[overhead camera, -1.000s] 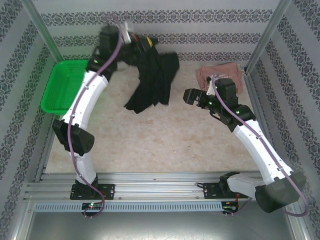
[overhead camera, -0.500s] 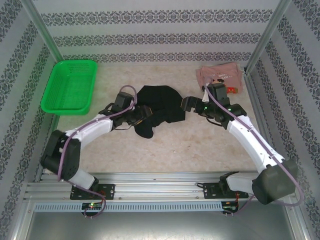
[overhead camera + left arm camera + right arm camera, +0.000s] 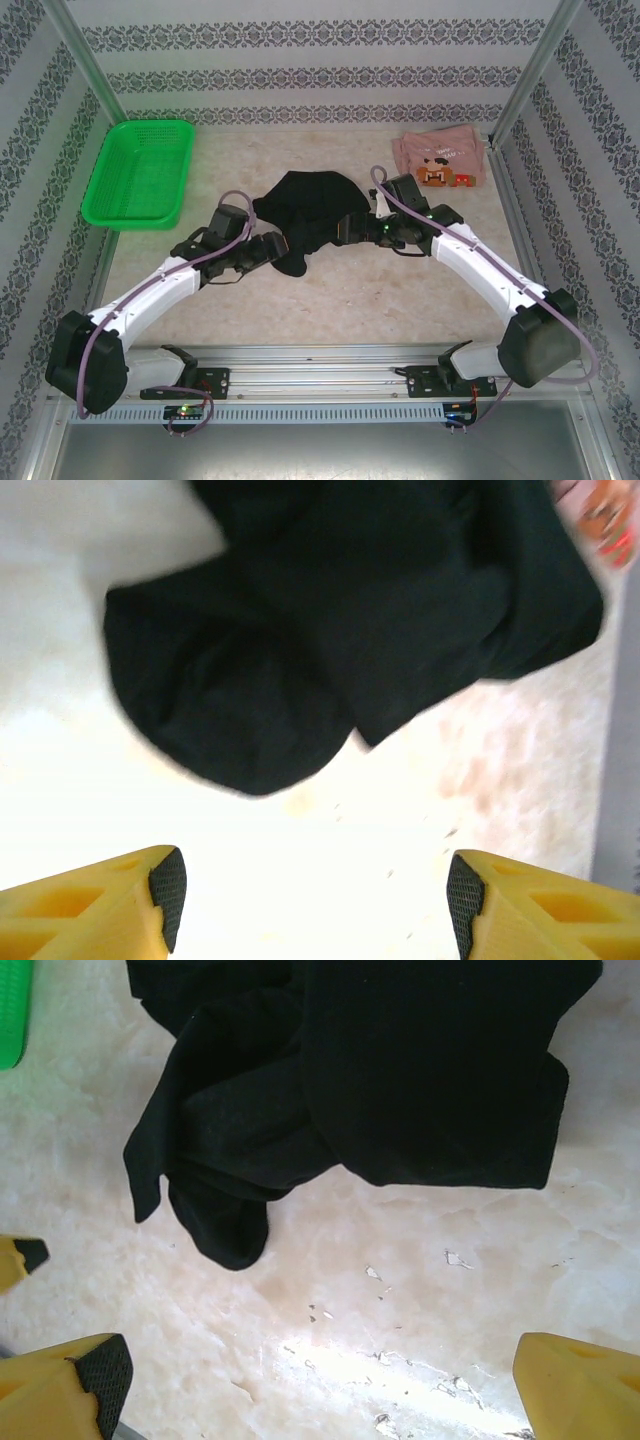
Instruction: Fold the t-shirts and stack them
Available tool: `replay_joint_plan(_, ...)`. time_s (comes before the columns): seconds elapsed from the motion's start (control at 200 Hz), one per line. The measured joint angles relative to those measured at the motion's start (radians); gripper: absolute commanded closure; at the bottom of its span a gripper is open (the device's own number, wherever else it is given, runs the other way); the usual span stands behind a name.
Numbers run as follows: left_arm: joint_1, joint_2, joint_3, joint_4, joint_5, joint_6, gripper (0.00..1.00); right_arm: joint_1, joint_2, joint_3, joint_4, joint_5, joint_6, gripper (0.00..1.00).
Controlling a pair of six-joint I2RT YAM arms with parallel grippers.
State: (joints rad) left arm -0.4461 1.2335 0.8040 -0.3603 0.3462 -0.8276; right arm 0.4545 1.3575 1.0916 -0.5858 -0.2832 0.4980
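Black tee (image 3: 305, 212) is lying crumpled in a heap, unfolded, approx. mid-counter (image 3: 350, 295). Pink tee (image 3: 440, 160) w/ brown-orange cartoon print is lying folded at far-right corner, print facing up, well apart.

Open table (image 3: 330, 850) lies between the jaws of the left gripper (image 3: 315, 895), nothing blocking; the crumpled black tee (image 3: 340, 630) heaps just ahead. Same for the right gripper (image 3: 320, 1380): bare surface below, black cloth ahead, the other gripper's fingertip (image 3: 18, 1258) off one side.

White arm links (image 3: 150, 295), black joints (image 3: 535, 345), purple cables (image 3: 236, 192), yellow pincer fingers (image 3: 90, 905), black pads (image 3: 168, 890)
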Motion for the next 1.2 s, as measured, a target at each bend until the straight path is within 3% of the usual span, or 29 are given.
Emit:
replay_joint_plan(0.18, -0.018, 0.048, -0.019, -0.042, -0.012, 0.049, 0.34, 0.000, -0.082, -0.057, 0.043, -0.033, -0.019, 0.02)
replay_joint_plan(0.35, -0.021, 0.198, -0.020, -0.021, -0.015, 0.090, 0.44, 0.000, -0.133, -0.076, 0.073, -0.048, -0.027, 0.02)
replay_joint_plan(0.52, -0.027, 0.351, 0.004, 0.009, -0.035, 0.113, 0.46, 0.000, -0.148, -0.088, 0.082, -0.048, -0.027, 0.02)
replay_joint_plan(0.859, -0.037, 0.444, 0.120, -0.082, -0.066, 0.079, 0.51, 0.000, -0.166, -0.133, 0.089, -0.047, -0.027, 0.02)
replay_joint_plan(1.079, -0.047, 0.483, 0.182, -0.114, -0.084, 0.074, 0.51, -0.008, -0.088, -0.159, 0.092, -0.040, -0.046, 0.02)
replay_joint_plan(1.199, -0.051, 0.517, 0.211, 0.043, -0.096, 0.075, 0.51, -0.029, 0.016, -0.159, 0.098, -0.042, -0.071, 0.02)
